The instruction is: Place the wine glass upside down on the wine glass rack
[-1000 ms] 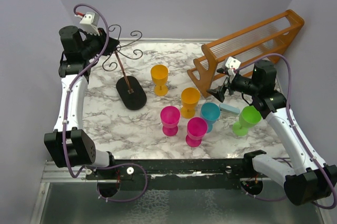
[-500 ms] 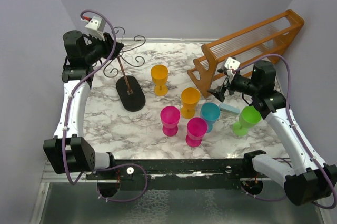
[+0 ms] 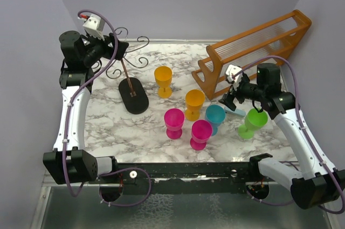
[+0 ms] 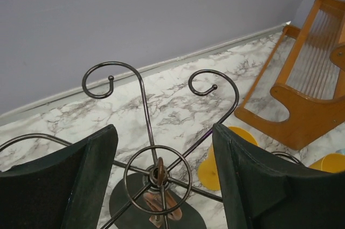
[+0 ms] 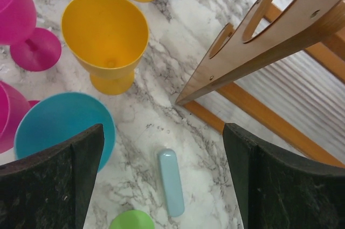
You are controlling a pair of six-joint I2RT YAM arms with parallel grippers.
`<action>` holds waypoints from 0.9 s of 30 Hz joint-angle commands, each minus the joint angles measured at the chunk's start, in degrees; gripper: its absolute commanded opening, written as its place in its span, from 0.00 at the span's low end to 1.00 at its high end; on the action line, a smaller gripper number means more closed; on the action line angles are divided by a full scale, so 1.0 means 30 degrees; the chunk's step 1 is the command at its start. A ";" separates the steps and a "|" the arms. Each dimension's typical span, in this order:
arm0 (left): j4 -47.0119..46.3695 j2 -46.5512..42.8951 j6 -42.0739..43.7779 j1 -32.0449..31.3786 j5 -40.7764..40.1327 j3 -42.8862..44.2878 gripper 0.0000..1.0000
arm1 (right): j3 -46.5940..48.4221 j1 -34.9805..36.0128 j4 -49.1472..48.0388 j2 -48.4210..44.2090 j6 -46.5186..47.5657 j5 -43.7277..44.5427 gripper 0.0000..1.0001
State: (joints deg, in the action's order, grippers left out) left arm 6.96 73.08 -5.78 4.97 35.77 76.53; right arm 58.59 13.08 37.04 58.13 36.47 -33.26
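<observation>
- Hovering over the thin dark wire wine glass rack [image 3: 135, 97], your left gripper [image 3: 117, 48] stands released, empty.
- Your right gripper [image 3: 227, 102], released, hangs just beside the upright blue plastic wine glass [image 3: 215, 116] on the marble bench [image 3: 108, 116].

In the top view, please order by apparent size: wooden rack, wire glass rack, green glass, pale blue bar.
Largest to smallest:
1. wooden rack
2. wire glass rack
3. green glass
4. pale blue bar, clearly the smallest
</observation>
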 commanded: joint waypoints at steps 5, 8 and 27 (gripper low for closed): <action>0.1587 -0.1160 0.1462 -0.0017 -0.2541 0.1586 0.85 | 0.1286 0.0315 0.3693 0.1199 0.0886 0.0084 0.82; 0.1811 -0.1258 0.1915 -0.0021 -0.2690 0.1589 0.86 | 0.1598 0.0598 0.4170 0.1718 0.0574 0.0096 0.79; 0.1503 -0.1273 0.1806 -0.0017 -0.2539 0.1392 0.86 | 0.1038 0.3296 0.3973 0.3689 -0.0452 0.4659 0.50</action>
State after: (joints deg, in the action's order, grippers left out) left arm 12.08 70.24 -0.67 4.97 29.06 80.03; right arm 62.30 22.35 49.71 68.55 35.94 -23.11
